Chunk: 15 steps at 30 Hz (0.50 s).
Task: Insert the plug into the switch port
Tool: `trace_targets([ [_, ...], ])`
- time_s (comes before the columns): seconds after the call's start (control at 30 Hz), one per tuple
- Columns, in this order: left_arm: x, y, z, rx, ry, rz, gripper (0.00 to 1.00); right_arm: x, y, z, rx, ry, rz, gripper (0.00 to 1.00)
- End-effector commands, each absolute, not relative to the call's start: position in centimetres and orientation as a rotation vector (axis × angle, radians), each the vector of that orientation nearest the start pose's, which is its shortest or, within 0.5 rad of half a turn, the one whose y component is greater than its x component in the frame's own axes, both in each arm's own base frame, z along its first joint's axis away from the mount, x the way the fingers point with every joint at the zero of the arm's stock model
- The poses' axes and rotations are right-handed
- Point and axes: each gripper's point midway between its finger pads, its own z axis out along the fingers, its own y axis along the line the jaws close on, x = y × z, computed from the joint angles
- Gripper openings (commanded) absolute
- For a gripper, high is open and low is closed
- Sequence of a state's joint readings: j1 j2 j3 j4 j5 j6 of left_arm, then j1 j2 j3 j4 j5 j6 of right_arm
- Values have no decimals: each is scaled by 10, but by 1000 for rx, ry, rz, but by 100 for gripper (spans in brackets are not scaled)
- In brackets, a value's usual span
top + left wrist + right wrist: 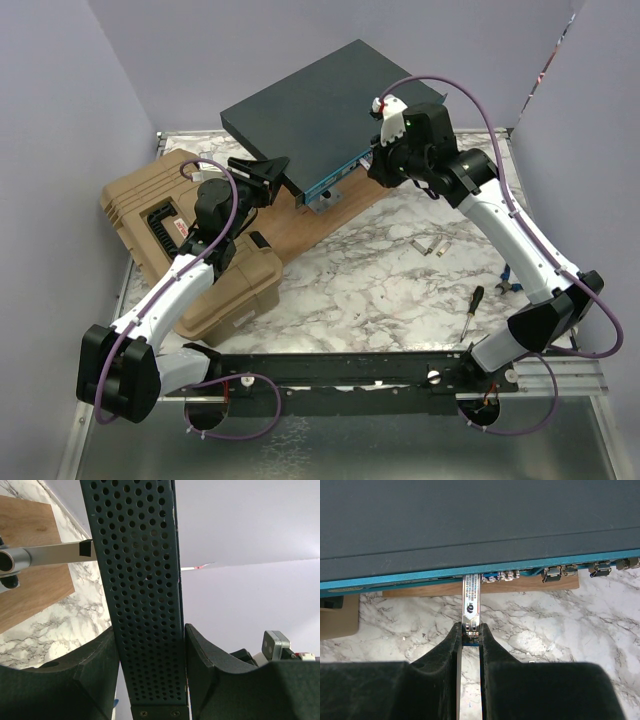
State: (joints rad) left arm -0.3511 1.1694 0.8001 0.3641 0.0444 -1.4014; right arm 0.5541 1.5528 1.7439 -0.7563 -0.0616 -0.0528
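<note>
The plug (471, 602), a slim silver module with a printed label, is pinched by its near end in the right gripper (470, 630), whose jaws are clenched on it. It points straight ahead of that gripper. Its far end meets the teal front face of the switch (470, 520) at one of the small ports; we cannot tell how deep it sits. More ports run along the face to the gripper's right.

The left gripper (151, 635) is clamped on the switch's perforated side panel, one jaw against each broad face of the box. From above, we see the switch (320, 110) between the two grippers, the left gripper (268, 172) at its left end and the right gripper (380, 150) at its front.

A wooden board (320, 225) lies on the marble table (380, 280) under the right gripper's reach. A tan case (150, 215) sits below the left arm, and a screwdriver (470, 312) lies well behind the right gripper.
</note>
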Motion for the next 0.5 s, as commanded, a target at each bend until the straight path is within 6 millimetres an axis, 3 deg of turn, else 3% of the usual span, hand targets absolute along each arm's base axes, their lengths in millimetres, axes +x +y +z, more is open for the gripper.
trace_targets([
  [0.0,372,-198,303,-809,1615,-1341,0,367,237,335,-654,1996,387,1],
  [0.27,371,-198,300,-813,1619,-1337,0,362,251,343,-671,1974,483,1],
  [0.47,371,-198,301,-811,1618,-1339,0,368,251,328,-669,2004,463,1],
])
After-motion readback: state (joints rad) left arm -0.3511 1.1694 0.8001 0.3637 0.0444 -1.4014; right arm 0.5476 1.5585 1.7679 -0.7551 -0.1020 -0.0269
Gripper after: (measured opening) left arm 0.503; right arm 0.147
